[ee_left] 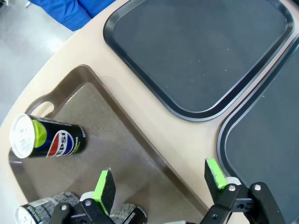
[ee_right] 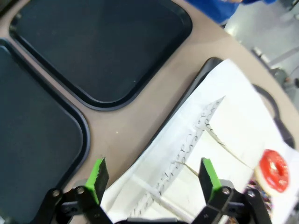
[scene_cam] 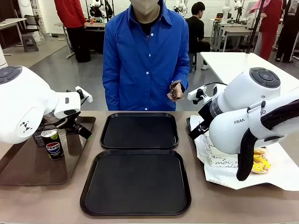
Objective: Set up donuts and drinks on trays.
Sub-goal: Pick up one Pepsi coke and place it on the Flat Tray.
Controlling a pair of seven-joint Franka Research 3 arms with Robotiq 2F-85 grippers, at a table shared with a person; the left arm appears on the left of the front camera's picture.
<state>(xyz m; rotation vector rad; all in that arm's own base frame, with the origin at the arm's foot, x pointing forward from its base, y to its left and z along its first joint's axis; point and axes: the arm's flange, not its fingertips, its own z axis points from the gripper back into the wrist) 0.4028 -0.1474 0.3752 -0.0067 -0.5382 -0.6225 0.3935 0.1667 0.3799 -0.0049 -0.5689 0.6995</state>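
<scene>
Left claw is hovering wide and empty over the brown tray, near the Pepsi can. Right claw is gaping above white paper, seemingly the donuts'. Centring squarely on the can before closing is looking wise.

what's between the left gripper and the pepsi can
Only bare floor of the brown tray lies between the left gripper and the Pepsi can, as the left wrist view shows.
</scene>
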